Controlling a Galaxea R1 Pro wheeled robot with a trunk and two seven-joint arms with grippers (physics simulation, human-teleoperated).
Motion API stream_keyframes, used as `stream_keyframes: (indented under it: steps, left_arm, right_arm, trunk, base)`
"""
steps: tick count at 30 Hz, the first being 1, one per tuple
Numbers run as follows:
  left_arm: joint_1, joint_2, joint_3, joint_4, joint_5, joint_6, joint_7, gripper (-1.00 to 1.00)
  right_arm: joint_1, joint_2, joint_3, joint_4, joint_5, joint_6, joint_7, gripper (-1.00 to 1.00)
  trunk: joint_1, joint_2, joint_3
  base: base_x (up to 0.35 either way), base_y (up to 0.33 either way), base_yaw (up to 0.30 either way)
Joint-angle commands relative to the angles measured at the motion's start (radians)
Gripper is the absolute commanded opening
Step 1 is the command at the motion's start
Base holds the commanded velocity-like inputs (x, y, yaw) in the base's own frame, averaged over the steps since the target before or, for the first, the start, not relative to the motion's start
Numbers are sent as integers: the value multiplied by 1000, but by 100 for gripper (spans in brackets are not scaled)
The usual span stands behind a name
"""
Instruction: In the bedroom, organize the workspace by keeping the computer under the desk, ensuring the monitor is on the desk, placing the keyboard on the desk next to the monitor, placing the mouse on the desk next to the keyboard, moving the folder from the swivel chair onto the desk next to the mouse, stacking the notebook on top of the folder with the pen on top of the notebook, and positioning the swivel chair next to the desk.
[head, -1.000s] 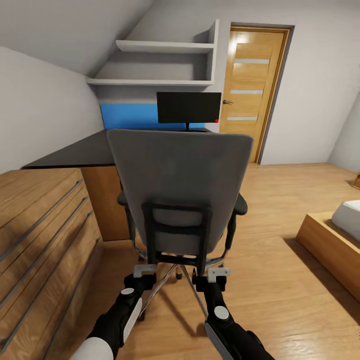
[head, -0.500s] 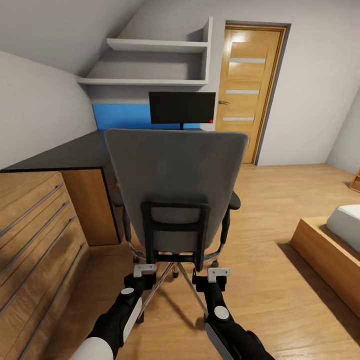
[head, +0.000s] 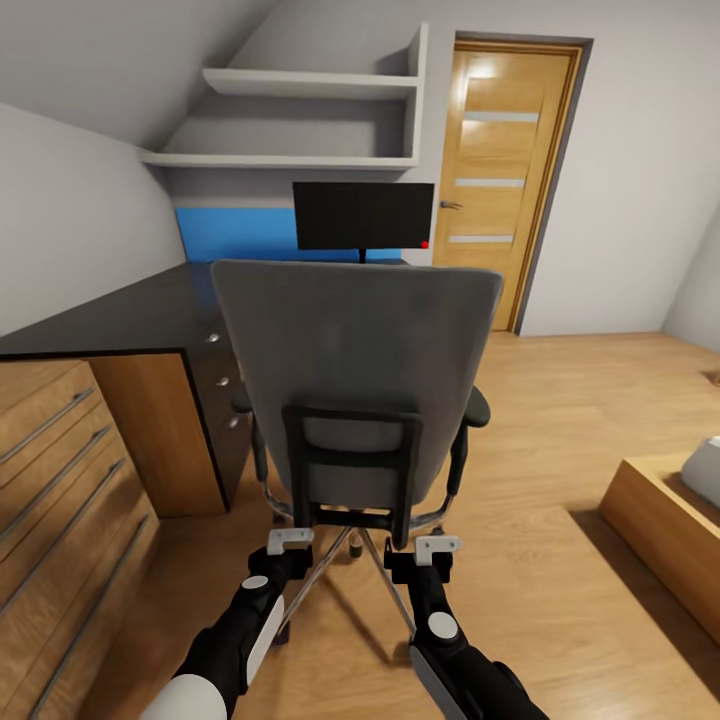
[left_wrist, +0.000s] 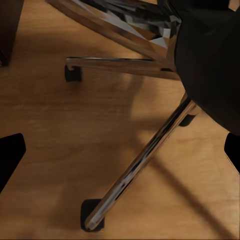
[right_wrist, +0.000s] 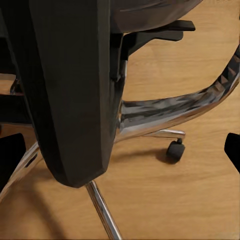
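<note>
From the head view, the swivel chair (head: 358, 385) stands in the middle of the wooden floor (head: 560, 420), its grey back turned to the robot. The left gripper (head: 289, 541) and the right gripper (head: 437, 547) are both held up just behind the black back frame, low down near the chrome legs. I cannot tell from here how wide they are open or if they touch the frame. Past the chair is the desk (head: 120, 320), black and shiny, with round knobs on its drawers. The monitor (head: 363, 215) stands near the far edge of the desk top, with a red dot at one lower corner. A wooden dresser (head: 60, 480) with long bar handles sits just beside the near end of the desk. A wooden door (head: 505, 170) is in the far wall. In the left wrist view, the dark tips of the left gripper's fingers (left_wrist: 10, 155) are far apart, with nothing between them; below are the chair's chrome legs and black wheels. In the right wrist view, the right gripper's fingers (right_wrist: 11, 152) are also spread wide, and the black frame stands between them, though I cannot tell if they touch it.
</note>
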Motion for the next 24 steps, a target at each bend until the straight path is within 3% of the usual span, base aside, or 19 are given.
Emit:
stream_keyframes:
  steps: [1, 9, 24]
  left_arm:
    - [-1, -1, 2, -4, -13, 6, 3, 100]
    - [-1, -1, 2, -4, -13, 6, 3, 100]
    - [-1, -1, -6, -4, -14, 6, 0, 100]
  right_arm:
    - [-1, -1, 2, 0, -9, -7, -8, 100]
    - [-1, -1, 2, -1, -8, -8, -9, 100]
    - [-1, -1, 2, -1, -7, -8, -10, 100]
  trunk:
    - [0, 0, -1]
    - [0, 0, -1]
    - [0, 0, -16]
  base:
    - [321, 0, 0]
    - [321, 0, 17]
    - [298, 0, 169]
